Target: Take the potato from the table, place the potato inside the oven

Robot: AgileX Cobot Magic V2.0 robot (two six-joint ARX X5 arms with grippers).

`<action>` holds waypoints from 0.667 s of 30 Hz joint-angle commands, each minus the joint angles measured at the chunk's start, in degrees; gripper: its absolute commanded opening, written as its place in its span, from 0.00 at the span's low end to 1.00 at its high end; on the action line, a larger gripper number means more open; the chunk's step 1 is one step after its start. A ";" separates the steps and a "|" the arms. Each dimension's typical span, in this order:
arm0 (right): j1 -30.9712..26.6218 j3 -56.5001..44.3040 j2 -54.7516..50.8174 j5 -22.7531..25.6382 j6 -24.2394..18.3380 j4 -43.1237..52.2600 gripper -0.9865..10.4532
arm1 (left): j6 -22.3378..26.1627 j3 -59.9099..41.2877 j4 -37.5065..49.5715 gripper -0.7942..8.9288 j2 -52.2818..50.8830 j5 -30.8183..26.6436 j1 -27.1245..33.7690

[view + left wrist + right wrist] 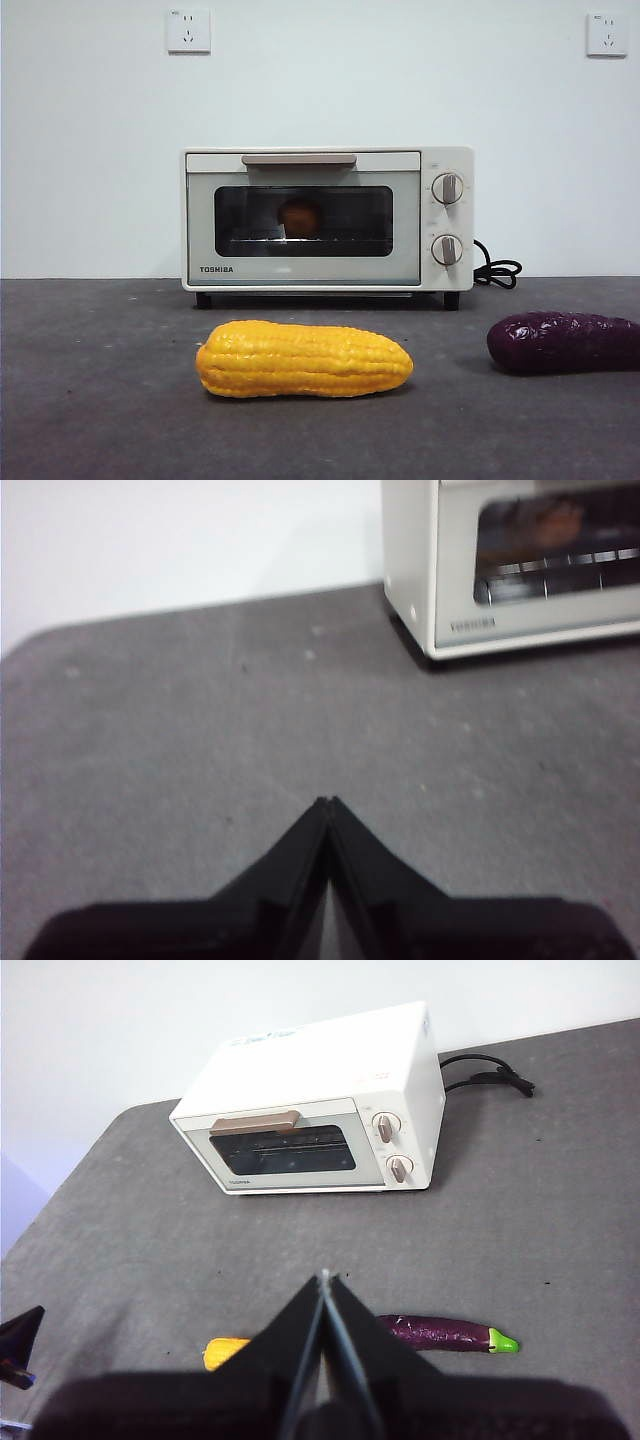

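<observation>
Already the potato [300,217] is sitting inside the oven [327,220], showing as a dim orange-brown lump behind the dark glass at the centre of the front view, and the door is reading as shut. Judging from that, the task is looking essentially finished, and the sensible thing now is keeping both arms clear and disturbing nothing. The left gripper [328,802] is hanging over bare table [200,740] at the lower middle of its own view, jaws pressed together and holding nothing. The right gripper [326,1278] is hovering high, likewise closed and empty, with the corn [225,1352] and the purple vegetable [440,1333] lying low in its frame. If any check is wanted, it is confirming that the door is seated flush.

Much is staying hard to read. Through the glass the potato's outline is murky. In the left wrist view it is only a blur at the upper right. The purple vegetable is running off the right edge of the front view, and the right jaws are covering most of the corn.
</observation>
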 commanded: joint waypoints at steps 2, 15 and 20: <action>0.04 0.04 -0.09 0.28 -0.13 -1.27 0.09 | -0.68 -0.59 0.20 0.08 -0.13 -0.15 -0.26; 0.04 0.04 -0.09 0.28 -0.13 -1.25 0.09 | -0.96 -0.57 0.42 0.08 0.57 0.09 -0.24; 0.04 0.04 -0.09 0.28 -0.13 -1.25 0.09 | -0.96 -0.57 0.42 0.08 0.57 0.09 -0.24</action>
